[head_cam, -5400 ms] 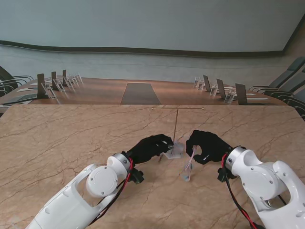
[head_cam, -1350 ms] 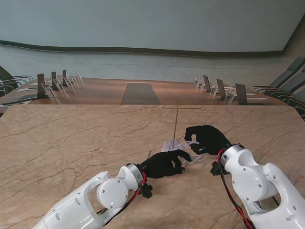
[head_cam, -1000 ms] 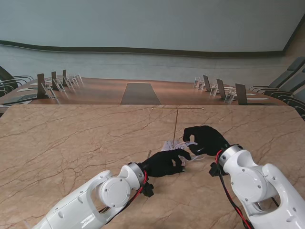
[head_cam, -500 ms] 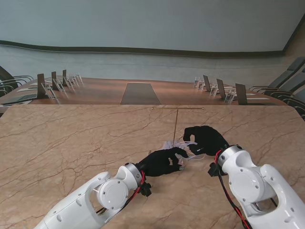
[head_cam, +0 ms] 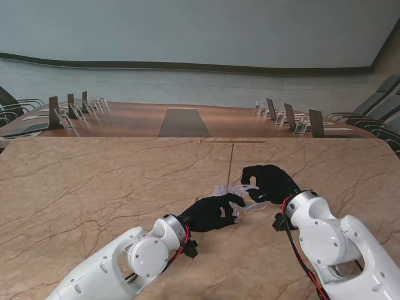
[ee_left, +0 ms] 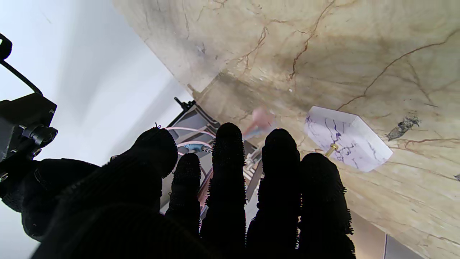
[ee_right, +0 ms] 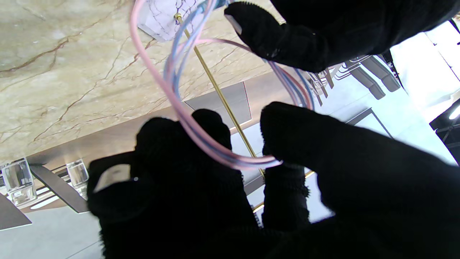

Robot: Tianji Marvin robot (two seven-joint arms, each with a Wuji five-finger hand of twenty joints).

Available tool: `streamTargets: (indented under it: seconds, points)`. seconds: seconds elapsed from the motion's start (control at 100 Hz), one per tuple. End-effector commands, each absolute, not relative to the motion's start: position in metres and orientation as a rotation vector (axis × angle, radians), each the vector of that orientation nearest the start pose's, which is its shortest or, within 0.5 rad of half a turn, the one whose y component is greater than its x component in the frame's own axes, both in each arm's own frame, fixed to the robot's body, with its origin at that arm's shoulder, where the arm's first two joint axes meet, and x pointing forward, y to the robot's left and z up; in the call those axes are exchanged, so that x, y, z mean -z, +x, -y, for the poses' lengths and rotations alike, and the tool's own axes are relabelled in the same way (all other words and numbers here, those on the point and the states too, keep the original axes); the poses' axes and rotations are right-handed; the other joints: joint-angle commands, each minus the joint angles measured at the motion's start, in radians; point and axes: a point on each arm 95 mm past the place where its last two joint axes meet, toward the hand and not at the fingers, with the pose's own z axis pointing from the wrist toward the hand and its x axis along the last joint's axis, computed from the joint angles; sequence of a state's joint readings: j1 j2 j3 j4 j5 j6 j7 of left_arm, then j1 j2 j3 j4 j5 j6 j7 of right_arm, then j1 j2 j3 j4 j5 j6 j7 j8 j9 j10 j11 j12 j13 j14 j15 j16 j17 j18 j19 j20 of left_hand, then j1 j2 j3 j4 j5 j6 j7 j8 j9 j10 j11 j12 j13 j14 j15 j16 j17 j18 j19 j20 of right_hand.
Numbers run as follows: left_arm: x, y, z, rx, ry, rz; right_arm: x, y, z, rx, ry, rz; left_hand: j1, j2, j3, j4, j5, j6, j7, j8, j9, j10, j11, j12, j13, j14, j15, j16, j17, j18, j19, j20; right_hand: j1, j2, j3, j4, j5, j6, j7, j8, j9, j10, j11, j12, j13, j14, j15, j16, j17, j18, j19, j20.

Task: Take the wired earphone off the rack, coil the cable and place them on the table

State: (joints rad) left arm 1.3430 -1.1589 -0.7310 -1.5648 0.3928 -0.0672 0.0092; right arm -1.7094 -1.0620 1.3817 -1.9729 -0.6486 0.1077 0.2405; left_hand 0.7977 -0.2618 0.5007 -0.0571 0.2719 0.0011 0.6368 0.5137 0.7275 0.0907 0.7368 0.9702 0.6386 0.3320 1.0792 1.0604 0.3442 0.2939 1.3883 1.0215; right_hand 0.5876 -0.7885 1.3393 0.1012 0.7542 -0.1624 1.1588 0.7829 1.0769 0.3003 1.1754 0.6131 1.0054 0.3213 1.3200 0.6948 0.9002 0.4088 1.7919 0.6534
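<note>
Marble surface [head_cam: 94,187]: coiled earphone cable [ee_right: 187,118] hangs looped in the right robot hand [head_cam: 270,183], clamped on it; left robot hand [head_cam: 215,212], at 8 o'clock, is beside it, not pinching it.

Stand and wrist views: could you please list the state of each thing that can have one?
Earphone cable: off the rack, looped in several turns, held above the table.
Right hand: shut on the cable loops.
Left hand: fingers at the loops; it does not grip them.
Rack: upright on its white base, its bar bare.
Table: bears the rack; the cable is not yet laid on it.
</note>
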Motion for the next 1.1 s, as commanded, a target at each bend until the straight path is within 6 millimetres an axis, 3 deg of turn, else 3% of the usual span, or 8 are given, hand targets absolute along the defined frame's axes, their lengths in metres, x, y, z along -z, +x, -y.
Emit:
streamTargets:
  seconds: [0.0, 0.1, 0.31, 0.41, 0.51, 0.57, 0.76, 1.09]
  points:
    - [0.330, 0.364, 0.174, 2.117, -1.588, -1.686, 0.239, 0.366, 0.001, 2.293, -2.076, 1.880, -0.012, -0.021, 0.007, -0.037, 0.007, 0.003, -0.006, 0.000, 0.026, -0.013, 0.021, 0.003, 0.012, -0.005, 0.015, -0.014, 0.008, 0.003, 0.048, -0.005, 0.045, 0.047, 0.021, -0.004, 0.035, -0.021, 0.119, 0.007, -0.001, 0.169, 0.034, 0.004, 0.052, 0.172, 0.084, 0.002, 0.072, -0.083, 0.130, -0.019]
    - [0.329, 0.363, 0.173, 2.138, -1.576, -1.686, 0.240, 0.368, 0.002, 2.286, -2.083, 1.892, 0.010, -0.010, -0.022, -0.041, 0.022, -0.052, 0.020, 0.019, 0.034, -0.011, 0.023, 0.017, 0.011, -0.006, 0.015, -0.016, 0.006, 0.003, 0.047, -0.008, 0.045, 0.047, 0.021, -0.004, 0.035, -0.021, 0.119, 0.007, -0.001, 0.169, 0.034, 0.004, 0.051, 0.172, 0.084, 0.002, 0.072, -0.083, 0.130, -0.020]
    - [0.326, 0.360, 0.168, 2.162, -1.565, -1.665, 0.242, 0.371, 0.004, 2.290, -2.096, 1.889, 0.023, -0.004, -0.045, -0.042, 0.025, -0.036, 0.112, 0.092, 0.041, -0.021, 0.048, 0.047, 0.015, -0.005, 0.021, -0.016, 0.010, 0.004, 0.051, -0.007, 0.045, 0.046, 0.020, -0.005, 0.034, -0.021, 0.120, 0.008, -0.003, 0.170, 0.035, 0.004, 0.047, 0.172, 0.084, 0.003, 0.072, -0.083, 0.131, -0.023]
    - [0.325, 0.358, 0.165, 2.173, -1.556, -1.645, 0.241, 0.372, 0.006, 2.304, -2.099, 1.878, 0.093, -0.003, -0.153, -0.049, 0.010, -0.016, 0.246, 0.180, 0.052, -0.032, 0.077, 0.059, 0.026, -0.010, 0.029, -0.020, 0.021, -0.001, 0.059, -0.008, 0.046, 0.047, 0.020, -0.005, 0.035, -0.020, 0.120, 0.008, -0.003, 0.171, 0.036, 0.004, 0.046, 0.173, 0.085, 0.005, 0.072, -0.083, 0.131, -0.024]
    - [0.325, 0.356, 0.162, 2.165, -1.564, -1.650, 0.240, 0.372, 0.008, 2.317, -2.097, 1.874, 0.199, 0.015, -0.327, -0.014, 0.046, -0.025, 0.393, 0.231, 0.093, -0.028, 0.124, 0.003, 0.053, 0.003, 0.041, -0.026, 0.046, 0.015, 0.074, -0.011, 0.048, 0.046, 0.020, -0.005, 0.035, -0.019, 0.121, 0.008, -0.003, 0.172, 0.036, 0.004, 0.047, 0.173, 0.086, 0.005, 0.072, -0.083, 0.132, -0.025]
    - [0.327, 0.355, 0.161, 2.147, -1.576, -1.672, 0.239, 0.373, 0.009, 2.322, -2.094, 1.872, 0.212, 0.022, -0.344, -0.010, 0.071, -0.028, 0.417, 0.246, 0.121, -0.028, 0.137, -0.004, 0.073, 0.009, 0.049, -0.026, 0.065, 0.024, 0.084, -0.010, 0.049, 0.046, 0.021, -0.005, 0.035, -0.018, 0.121, 0.008, -0.003, 0.174, 0.036, 0.004, 0.047, 0.173, 0.086, 0.005, 0.072, -0.083, 0.132, -0.025]
    - [0.335, 0.354, 0.163, 2.090, -1.623, -1.725, 0.235, 0.373, 0.010, 2.338, -2.075, 1.871, 0.235, 0.040, -0.369, -0.007, 0.163, -0.014, 0.407, 0.237, 0.198, -0.009, 0.133, -0.013, 0.133, 0.035, 0.064, -0.038, 0.123, 0.059, 0.116, -0.018, 0.050, 0.046, 0.019, -0.006, 0.036, -0.017, 0.121, 0.008, -0.002, 0.174, 0.036, 0.003, 0.047, 0.173, 0.086, 0.006, 0.072, -0.083, 0.132, -0.026]
    - [0.338, 0.355, 0.174, 2.071, -1.661, -1.782, 0.231, 0.371, 0.011, 2.349, -2.043, 1.875, 0.282, 0.073, -0.432, 0.005, 0.241, 0.028, 0.219, 0.094, 0.192, 0.021, 0.004, -0.098, 0.110, 0.044, 0.005, -0.071, 0.096, 0.066, 0.091, -0.050, 0.052, 0.046, 0.020, -0.007, 0.036, -0.014, 0.121, 0.008, -0.002, 0.176, 0.036, 0.003, 0.047, 0.173, 0.086, 0.006, 0.071, -0.082, 0.133, -0.028]
